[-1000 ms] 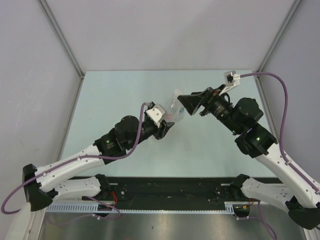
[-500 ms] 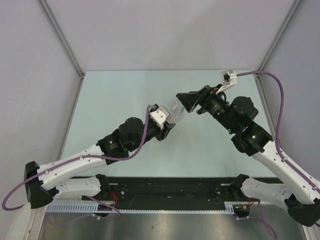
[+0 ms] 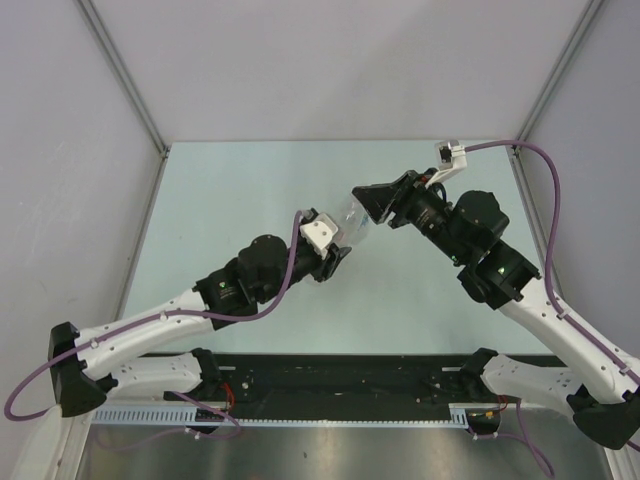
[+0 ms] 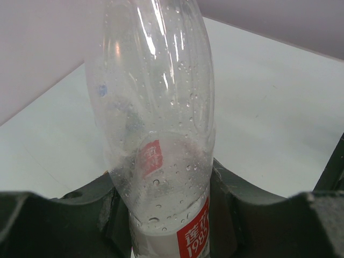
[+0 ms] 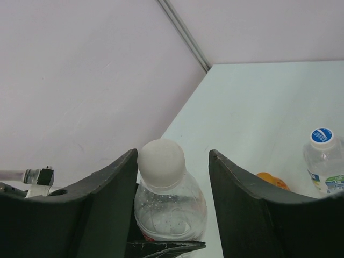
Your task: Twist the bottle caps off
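Slim bottle clamped, cap straddled
Left gripper (image 3: 337, 252) pinches the slim clear bottle (image 4: 156, 107) over the middle of the table (image 3: 240, 190); right gripper (image 5: 172, 157), at its 1 o'clock, stands spread around the whitish cap (image 5: 160, 164), not gripping.

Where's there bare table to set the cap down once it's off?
Bare: the table left of the left claw, up to the wall, and the far strip beyond the slim bottle. Crowded: the middle, where the right claw meets it.
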